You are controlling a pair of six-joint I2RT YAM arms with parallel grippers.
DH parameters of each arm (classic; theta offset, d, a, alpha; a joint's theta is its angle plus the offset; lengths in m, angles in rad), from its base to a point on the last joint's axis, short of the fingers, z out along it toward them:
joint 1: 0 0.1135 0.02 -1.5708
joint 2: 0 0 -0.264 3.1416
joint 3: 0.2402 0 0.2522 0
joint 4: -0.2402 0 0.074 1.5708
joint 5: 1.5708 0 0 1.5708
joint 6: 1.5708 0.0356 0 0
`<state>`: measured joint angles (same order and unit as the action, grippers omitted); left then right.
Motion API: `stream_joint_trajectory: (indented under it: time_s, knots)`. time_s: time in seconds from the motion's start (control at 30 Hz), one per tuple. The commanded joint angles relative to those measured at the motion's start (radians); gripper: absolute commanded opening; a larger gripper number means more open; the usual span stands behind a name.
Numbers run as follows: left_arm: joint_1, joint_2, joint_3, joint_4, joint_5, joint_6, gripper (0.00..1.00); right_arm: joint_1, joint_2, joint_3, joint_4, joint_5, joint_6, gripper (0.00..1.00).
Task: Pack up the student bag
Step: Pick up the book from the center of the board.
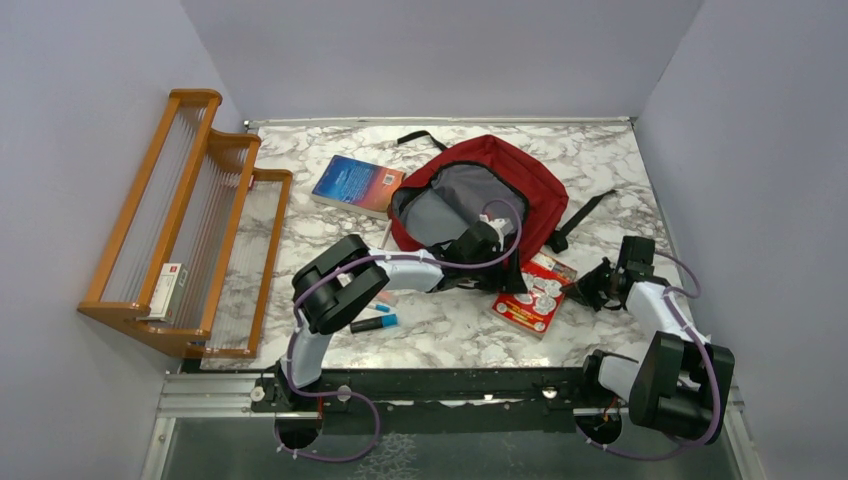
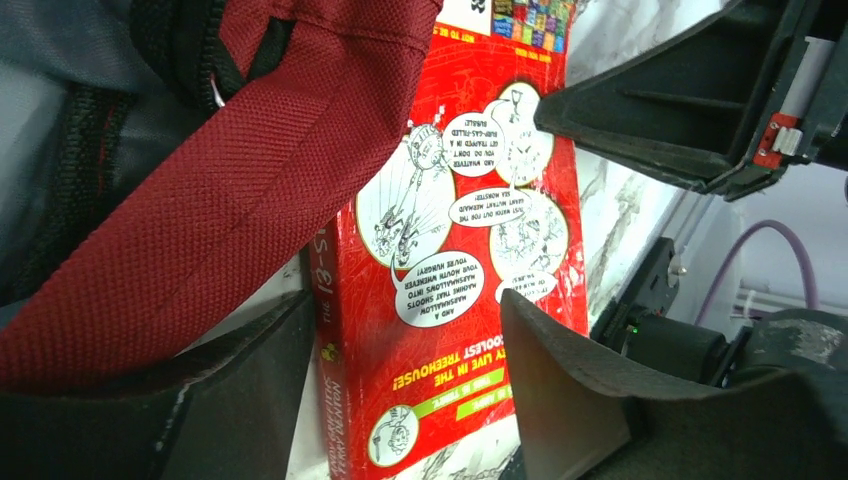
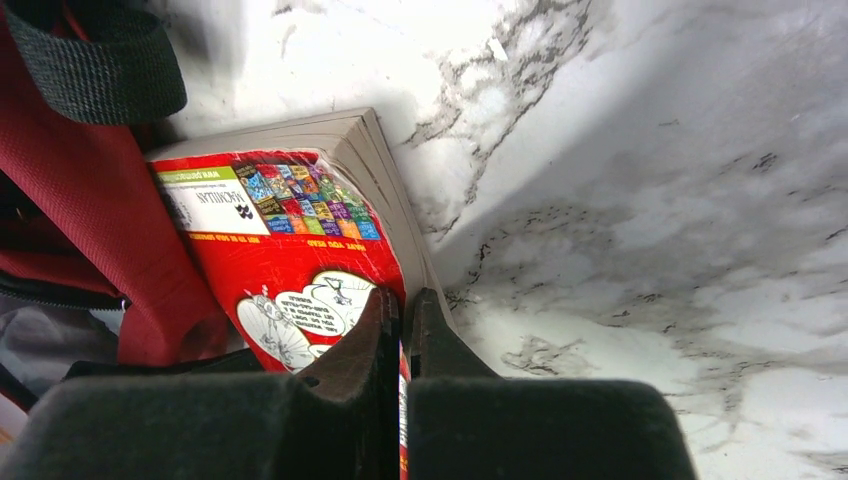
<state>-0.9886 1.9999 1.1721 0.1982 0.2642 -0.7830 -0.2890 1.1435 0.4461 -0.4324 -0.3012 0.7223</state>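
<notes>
One student bag (image 1: 530, 185), one blue book (image 1: 357, 185), one red book (image 1: 535, 300); right pincer (image 3: 402, 305) clamps red book cover; left pincer (image 2: 405, 310) open.

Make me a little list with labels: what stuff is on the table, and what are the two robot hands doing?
bag: student bag, red, lying open, grey inside showing
red book: on the table beside the bag, not packed yet
blue book: on the table, left of the bag
markers: on the table by the left arm
left gripper: open, over the red book next to the bag's fabric
right gripper: shut on the red book's cover
wooden rack: at the left, with a small box on it
</notes>
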Motion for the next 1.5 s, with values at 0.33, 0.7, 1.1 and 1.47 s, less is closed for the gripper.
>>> stream_joint_trajectory:
  time_s: [0.33,0.7,1.1,1.47]
  knots:
    - [-0.025,0.08,0.04,0.174,0.273,-0.101,0.61,0.001,0.026,-0.042,0.028,0.141,-0.001,0.01]
    - [-0.024,0.095,0.108,0.196,0.209,-0.116,0.34,0.001,-0.017,-0.037,0.014,0.134,-0.002,0.01]
    - [0.004,0.053,0.189,0.136,0.244,-0.018,0.0,0.001,-0.255,0.238,-0.146,0.137,-0.056,0.44]
    - [0.048,-0.083,0.383,-0.195,0.148,0.296,0.0,0.001,-0.381,0.393,-0.058,-0.067,-0.166,0.77]
